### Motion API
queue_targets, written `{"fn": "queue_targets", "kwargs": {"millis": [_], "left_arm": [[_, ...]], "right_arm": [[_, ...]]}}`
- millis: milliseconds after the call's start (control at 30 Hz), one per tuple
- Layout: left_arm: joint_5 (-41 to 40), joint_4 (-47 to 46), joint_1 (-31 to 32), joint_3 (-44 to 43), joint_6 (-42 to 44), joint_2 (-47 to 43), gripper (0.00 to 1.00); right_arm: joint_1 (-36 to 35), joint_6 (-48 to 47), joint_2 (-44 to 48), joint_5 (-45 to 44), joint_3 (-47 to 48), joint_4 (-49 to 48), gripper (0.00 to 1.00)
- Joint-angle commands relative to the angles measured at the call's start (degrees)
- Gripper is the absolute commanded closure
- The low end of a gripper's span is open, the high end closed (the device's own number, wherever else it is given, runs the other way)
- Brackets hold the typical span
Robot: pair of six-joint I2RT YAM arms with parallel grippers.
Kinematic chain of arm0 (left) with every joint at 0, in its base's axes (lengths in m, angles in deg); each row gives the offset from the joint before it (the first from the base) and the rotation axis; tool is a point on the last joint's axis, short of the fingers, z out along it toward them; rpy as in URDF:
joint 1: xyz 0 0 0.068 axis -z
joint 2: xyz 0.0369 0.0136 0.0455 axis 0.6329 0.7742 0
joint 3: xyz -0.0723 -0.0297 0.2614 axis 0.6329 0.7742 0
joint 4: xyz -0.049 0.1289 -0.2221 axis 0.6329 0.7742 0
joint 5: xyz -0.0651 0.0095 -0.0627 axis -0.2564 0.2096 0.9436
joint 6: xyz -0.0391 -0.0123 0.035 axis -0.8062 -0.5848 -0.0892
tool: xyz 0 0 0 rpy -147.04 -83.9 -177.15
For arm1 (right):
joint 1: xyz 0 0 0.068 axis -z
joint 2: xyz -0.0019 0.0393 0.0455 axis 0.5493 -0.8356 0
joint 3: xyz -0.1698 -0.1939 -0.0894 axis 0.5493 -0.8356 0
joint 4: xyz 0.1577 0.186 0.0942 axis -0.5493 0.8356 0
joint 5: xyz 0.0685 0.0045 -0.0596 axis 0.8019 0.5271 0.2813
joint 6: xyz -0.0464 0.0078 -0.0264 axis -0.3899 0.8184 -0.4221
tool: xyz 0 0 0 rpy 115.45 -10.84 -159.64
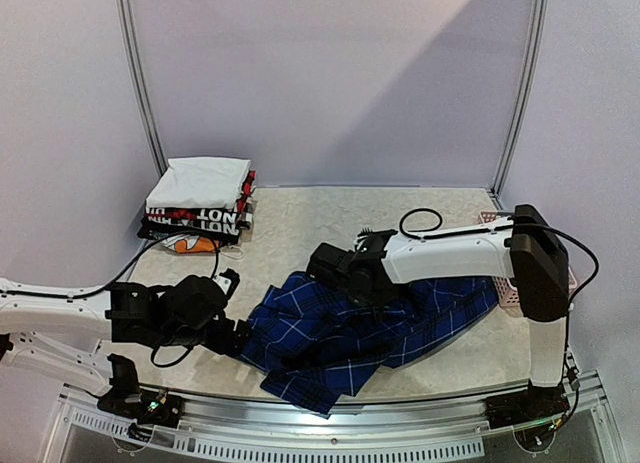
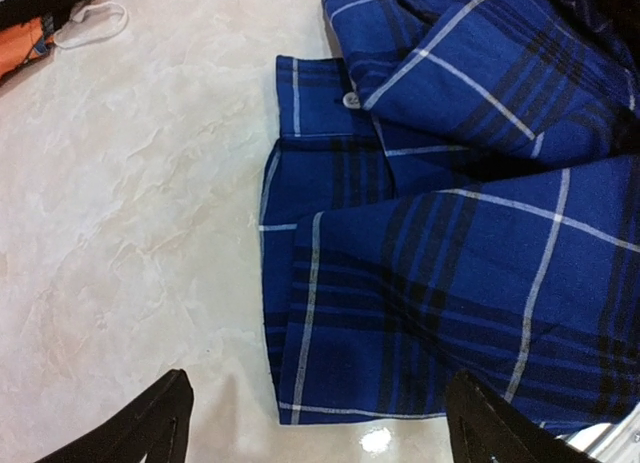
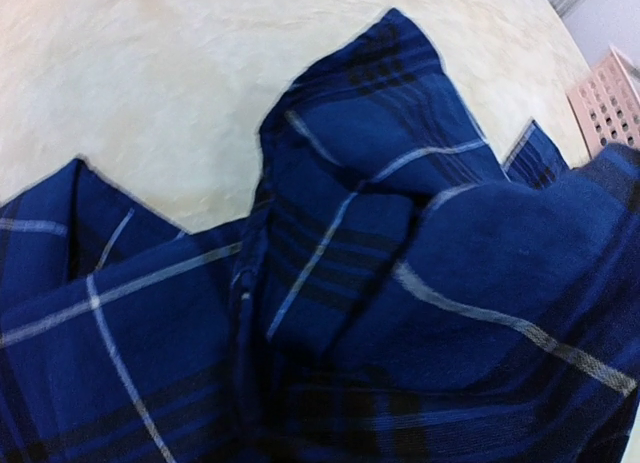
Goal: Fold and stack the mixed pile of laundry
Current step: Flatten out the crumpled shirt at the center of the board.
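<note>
Lying crumpled on the near middle of the table (image 1: 300, 208), the dark-blue plaid shirt (image 1: 340, 338) is bunching into loose folds. The left gripper (image 2: 318, 378) is hovering at its left edge, fingers spread wide with nothing between them. The right gripper (image 1: 328, 271) is resting on the shirt's upper-left folds; its fingers are hidden, so clamped or not, cannot tell. A pink lattice basket (image 3: 610, 98) is sitting at the right. A folded garment stack (image 1: 200, 198), white on top, is sitting far left.
</note>
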Motion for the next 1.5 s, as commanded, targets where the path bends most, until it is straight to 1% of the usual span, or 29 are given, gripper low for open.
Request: {"fn": "queue_targets", "kwargs": {"millis": [0, 133, 267, 333, 433, 467, 600, 700, 800, 933, 1067, 1200, 1300, 1400, 1467], "left_arm": [[1.13, -1.94, 2.27, 0.70, -0.09, -1.22, 0.12], [3.69, -3.16, 4.74, 0.22, 0.56, -1.19, 0.11], [4.45, -3.03, 8.20, -0.57, -0.05, -0.42, 0.10], [3.19, -1.97, 9.72, -0.81, -0.61, 0.13, 0.09], [-1.21, 1.43, 9.97, -0.71, -3.23, 1.46, 0.09], [-1.21, 1.44, 9.97, -0.35, -3.64, 1.71, 0.09], [3.00, -3.66, 10.95, 1.09, -2.78, 2.40, 0.11], [4.00, -6.03, 12.51, 0.26, -1.35, 4.35, 0.12], [3.31, -5.92, 12.70, -0.98, -0.76, 8.20, 0.12], [-1.21, -5.80, 12.34, -1.36, -2.10, 13.39, 0.15], [-1.63, -10.19, 11.65, -1.05, -2.00, 16.56, 0.23], [-2.33, -10.60, 10.83, -2.16, -1.95, 19.57, 0.30], [-1.34, -10.61, 9.78, -2.02, -2.63, 21.52, 0.30], [-0.80, -10.44, 9.72, -1.43, -4.28, 22.77, 0.23], [-0.48, -10.67, 9.66, -0.61, -5.55, 23.08, 0.23]], "right_arm": [[0.49, 0.03, 0.12, -2.81, 0.89, 0.96, 1.00], [1.03, -2.00, 3.65, -3.44, 0.53, 0.87, 1.00], [1.67, -5.67, 10.30, -3.36, -1.48, -1.19, 1.00], [2.09, -7.30, 14.95, -4.18, -2.37, -1.33, 1.00], [3.06, -8.75, 19.94, -5.69, -4.28, -0.57, 1.00], [3.57, -8.87, 22.43, -6.18, -5.20, -0.35, 1.00], [6.12, -8.93, 29.83, -7.15, -10.36, -0.21, 1.00], [7.98, -8.91, 34.93, -7.14, -14.63, -0.41, 1.00], [9.29, -8.88, 39.04, -7.32, -17.20, -0.40, 1.00], [10.08, -9.35, 42.36, -7.75, -18.87, 0.07, 1.00], [10.04, -9.51, 43.75, -7.46, -19.86, -0.11, 1.00], [10.01, -9.50, 43.65, -6.78, -20.82, -0.26, 1.00], [10.03, -9.50, 43.47, -6.35, -21.45, -0.56, 1.00], [10.04, -9.49, 43.39, -5.98, -21.75, -0.60, 1.00], [10.08, -9.47, 43.31, -5.78, -21.82, -0.71, 1.00]]}}
